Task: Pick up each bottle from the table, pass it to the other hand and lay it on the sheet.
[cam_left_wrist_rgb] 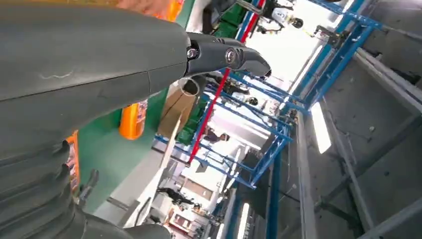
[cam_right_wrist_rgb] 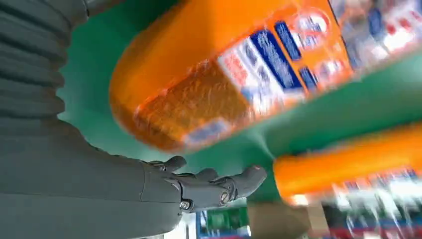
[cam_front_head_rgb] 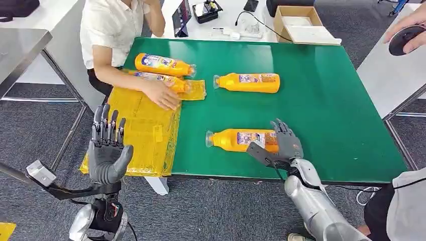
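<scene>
Four orange bottles lie on their sides. The nearest bottle (cam_front_head_rgb: 236, 139) (cam_right_wrist_rgb: 234, 64) lies on the green table (cam_front_head_rgb: 321, 100) near the front edge. My right hand (cam_front_head_rgb: 285, 143) is at its base end, fingers spread over it and thumb stretched out beneath, not closed. A second bottle (cam_front_head_rgb: 248, 83) (cam_right_wrist_rgb: 348, 164) lies mid-table. A third bottle (cam_front_head_rgb: 163, 64) lies at the back left. A person's hand (cam_front_head_rgb: 162, 95) rests beside the fourth bottle (cam_front_head_rgb: 160, 80) on the yellow sheet (cam_front_head_rgb: 145, 133). My left hand (cam_front_head_rgb: 106, 150) (cam_left_wrist_rgb: 99, 74) is raised at the sheet's near corner, fingers upright, apart and empty.
A person (cam_front_head_rgb: 118, 30) sits at the table's far left. Another person's hand (cam_front_head_rgb: 407, 30) holds a dark round object at the far right. A third person (cam_front_head_rgb: 402, 206) stands near the right front corner. A cardboard box (cam_front_head_rgb: 296, 22) lies behind the table.
</scene>
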Motion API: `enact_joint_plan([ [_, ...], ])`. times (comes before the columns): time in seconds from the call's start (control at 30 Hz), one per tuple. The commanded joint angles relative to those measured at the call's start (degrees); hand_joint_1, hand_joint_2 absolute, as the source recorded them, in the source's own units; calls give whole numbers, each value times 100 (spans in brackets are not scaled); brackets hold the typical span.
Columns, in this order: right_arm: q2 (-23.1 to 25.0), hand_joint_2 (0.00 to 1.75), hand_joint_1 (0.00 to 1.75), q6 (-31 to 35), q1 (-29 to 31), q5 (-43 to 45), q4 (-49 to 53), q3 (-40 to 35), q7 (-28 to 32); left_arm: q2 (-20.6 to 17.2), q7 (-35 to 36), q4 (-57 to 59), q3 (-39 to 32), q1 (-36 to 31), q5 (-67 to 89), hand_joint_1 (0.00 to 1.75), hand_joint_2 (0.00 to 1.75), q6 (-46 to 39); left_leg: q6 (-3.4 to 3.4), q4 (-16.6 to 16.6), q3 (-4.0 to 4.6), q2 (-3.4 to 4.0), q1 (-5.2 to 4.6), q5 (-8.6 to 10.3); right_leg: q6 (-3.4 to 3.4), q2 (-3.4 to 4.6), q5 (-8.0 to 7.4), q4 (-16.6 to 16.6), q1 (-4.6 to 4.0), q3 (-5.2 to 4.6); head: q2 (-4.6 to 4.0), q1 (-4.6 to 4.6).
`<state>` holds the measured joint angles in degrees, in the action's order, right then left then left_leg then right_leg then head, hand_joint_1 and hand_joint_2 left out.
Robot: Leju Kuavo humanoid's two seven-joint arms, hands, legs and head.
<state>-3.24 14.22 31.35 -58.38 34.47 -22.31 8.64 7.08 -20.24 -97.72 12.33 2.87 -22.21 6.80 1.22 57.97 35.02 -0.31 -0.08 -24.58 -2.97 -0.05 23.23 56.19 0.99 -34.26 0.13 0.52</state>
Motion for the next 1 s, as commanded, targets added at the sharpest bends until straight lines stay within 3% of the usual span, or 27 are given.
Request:
enact_joint_plan([
  [0.03, 119, 175, 0, -525, 563, 73, -855, -210, -214, -136, 142, 457, 119, -217, 1, 0, 175, -7, -6, -5, -15, 5, 1, -2, 9, 4, 2, -2, -1, 11, 0, 0],
  [0.27, 147, 175, 0, -339, 612, 153, -976, -205, -79, -152, 166, 528, 187, -358, -33, 0, 175, 54, -5, -3, -14, 0, 3, -2, 8, -2, 3, -3, -3, 12, 0, 0],
  [0.33, 116, 175, 134, -256, 656, 177, -1078, -199, 30, -170, 169, 573, 229, -436, -59, 0, 175, 80, -7, -4, -20, -2, 3, -4, 11, -4, 6, -2, -3, 18, 0, 0],
  [0.37, 106, 175, 134, -250, 657, 181, -1088, -197, 43, -169, 169, 581, 231, -448, -61, 0, 175, 82, -7, -4, -18, -4, 2, -2, 10, -6, 5, -2, -3, 17, 0, 0],
  [0.4, 101, 175, 159, -226, 662, 193, -1116, -188, 81, -173, 169, 597, 238, -466, -76, 0, 175, 88, -6, -3, -14, -3, 2, -1, 9, -5, 3, -2, -3, 13, 0, -2],
  [0.9, 94, 175, 159, -218, 660, 195, -1124, -187, 90, -174, 169, 600, 237, -478, -81, 0, 175, 89, -7, -5, -22, 0, 3, -4, 10, -2, 5, -4, -4, 19, 0, 0],
  [0.93, 102, 175, 173, -228, 655, 198, -1133, -187, 92, -179, 169, 603, 238, -471, -84, 0, 175, 92, -5, -4, -18, -1, 2, -2, 8, -3, 4, -3, -2, 16, 0, 0],
  [1.0, 96, 175, 175, -260, 615, 252, -1150, -163, 207, -192, 168, 603, 249, -482, -111, 0, 175, 113, -11, -5, -40, 1, 7, -11, 19, -3, 13, -4, -9, 37, 0, 0],
])
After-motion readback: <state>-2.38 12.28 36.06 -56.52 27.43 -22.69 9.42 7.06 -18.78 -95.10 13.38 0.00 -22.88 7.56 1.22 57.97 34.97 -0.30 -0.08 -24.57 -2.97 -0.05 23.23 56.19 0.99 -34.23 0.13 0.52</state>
